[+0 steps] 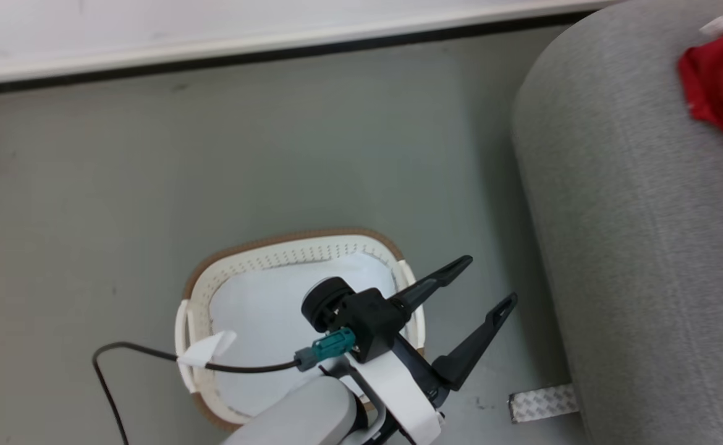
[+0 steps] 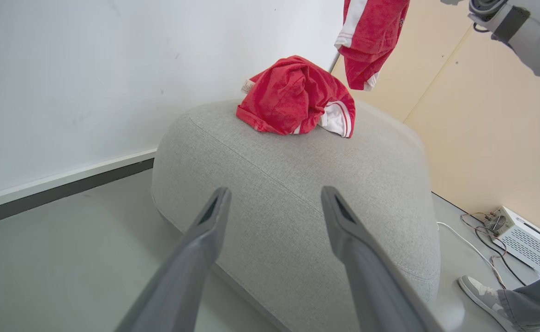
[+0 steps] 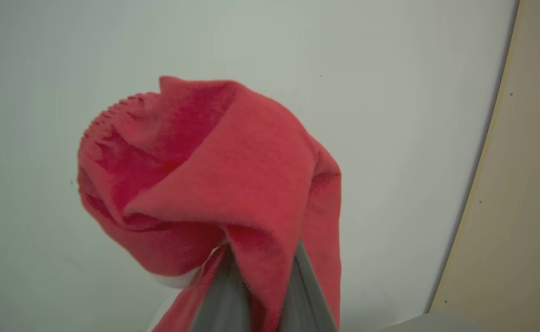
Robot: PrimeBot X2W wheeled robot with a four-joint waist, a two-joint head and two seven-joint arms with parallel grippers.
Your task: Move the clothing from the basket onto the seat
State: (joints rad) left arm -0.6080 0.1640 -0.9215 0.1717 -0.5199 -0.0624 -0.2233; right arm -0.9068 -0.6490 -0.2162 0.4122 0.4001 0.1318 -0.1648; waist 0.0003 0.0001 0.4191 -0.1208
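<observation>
While one crumpled red garment (image 2: 293, 99) with white trim lies on the rounded, light-grey woven seat (image 2: 297, 152), a second red garment (image 3: 214, 184) hangs clamped in the right gripper (image 3: 261, 281). The left gripper (image 1: 490, 281), fingers apart and empty, overlaps the perforated cream basket (image 1: 287, 238). A person's shoe (image 2: 480, 288) stands beside the seat

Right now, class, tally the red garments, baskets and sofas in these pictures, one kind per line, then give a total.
Red garments: 2, the lying garment and the hanging garment
Basket: 1
Sofa: 1
Total: 4
</observation>
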